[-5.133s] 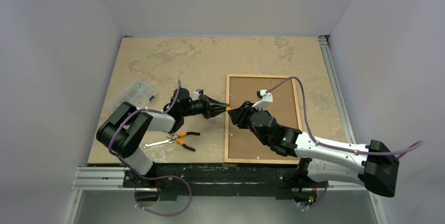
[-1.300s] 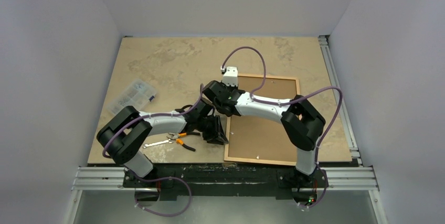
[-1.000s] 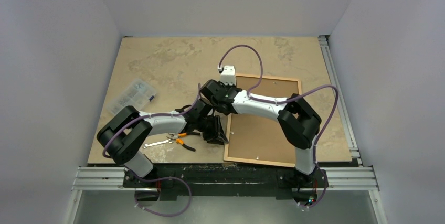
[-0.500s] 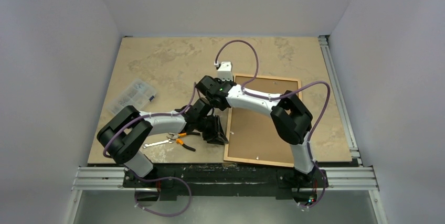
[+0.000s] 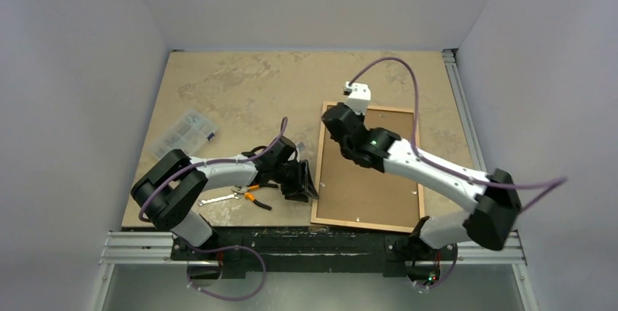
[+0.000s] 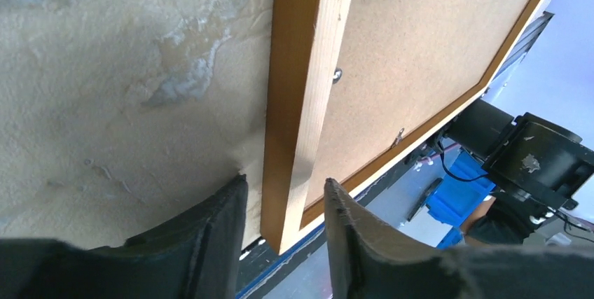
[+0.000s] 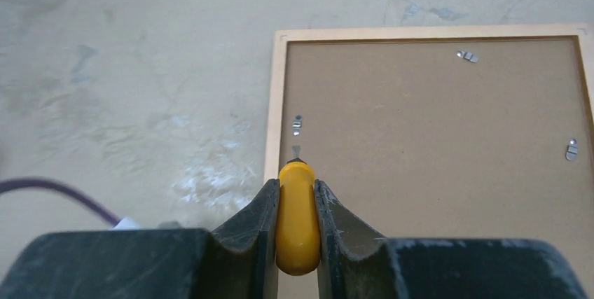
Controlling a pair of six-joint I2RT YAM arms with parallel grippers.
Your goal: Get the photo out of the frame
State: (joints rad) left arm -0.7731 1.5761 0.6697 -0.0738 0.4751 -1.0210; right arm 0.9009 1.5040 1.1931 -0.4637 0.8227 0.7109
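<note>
Over beige marbled tabletop (image 5: pixel 240 85), lying face down: frame (image 5: pixel 364 225), toward the right arm's side. Showing the photo (image 5: pixel 364 187) only as a brown board back, sitting inside the moulding. Judging removal as hardly begun: metal clips (image 7: pixel 297 125) sitting along the board's edge, probably needing turning aside before lifting the board out. Straddling the frame's left rail near its near corner with the left gripper (image 6: pixel 285 185), fingers (image 6: pixel 217 222) partly apart, flanking the wood without visibly pinching it. Clamping a yellow-handled tool (image 7: pixel 298 229) in the right gripper (image 7: pixel 298 183), fingers pressing narrow around the handle, tip hovering well above the board.
</note>
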